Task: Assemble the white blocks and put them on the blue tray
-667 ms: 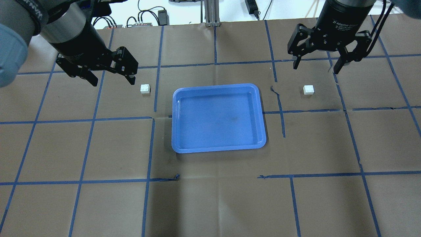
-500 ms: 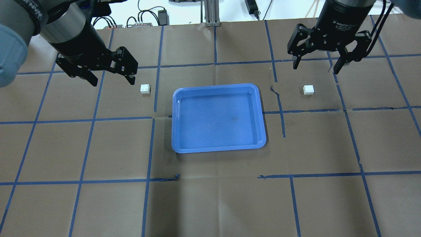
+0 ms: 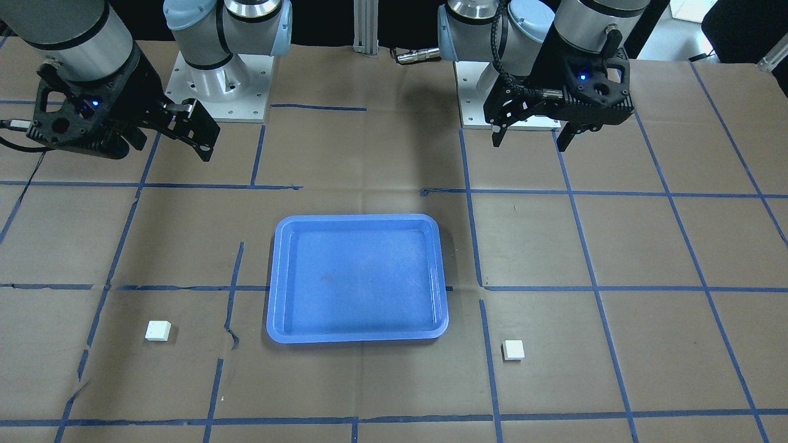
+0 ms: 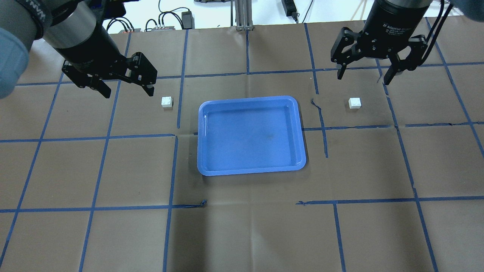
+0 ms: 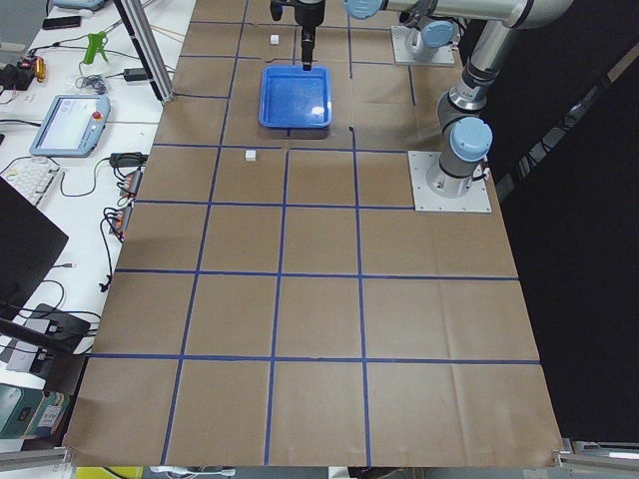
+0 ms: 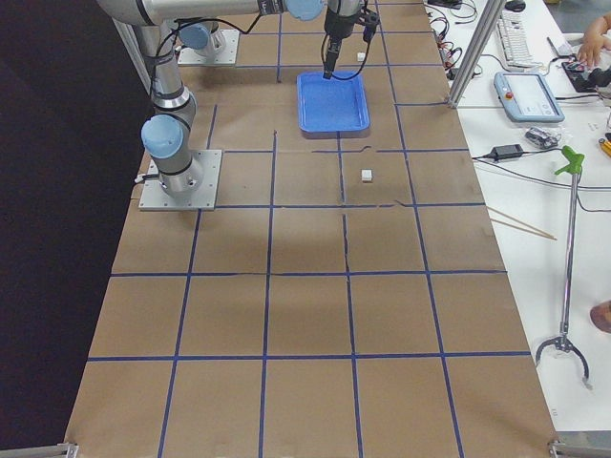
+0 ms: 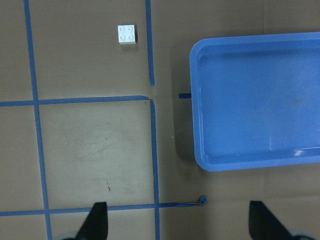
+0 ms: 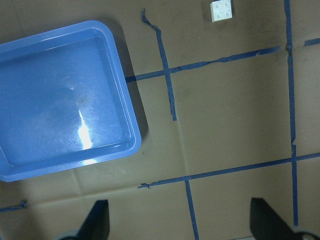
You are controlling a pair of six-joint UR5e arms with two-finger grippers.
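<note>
The blue tray [image 4: 249,136] lies in the middle of the table and holds nothing; it also shows in the front view [image 3: 357,280]. One white block [image 4: 166,102] sits on the paper left of the tray, another white block [image 4: 354,102] to its right. My left gripper [image 4: 126,90] hangs open above the table, back and left of the left block. My right gripper [image 4: 365,77] hangs open above the table, just behind the right block. The left wrist view shows its block [image 7: 126,35] and the tray [image 7: 260,100]. The right wrist view shows the other block [image 8: 221,10].
Brown paper with a blue tape grid covers the table [image 4: 242,226]. Torn tape ends lie near the tray [image 4: 315,104]. Cables and an aluminium post [image 4: 242,15] stand at the far edge. The arm bases [image 3: 215,92] sit at the robot's side.
My left gripper has shifted slightly back and left. The right gripper, both blocks and the tray have not moved.
</note>
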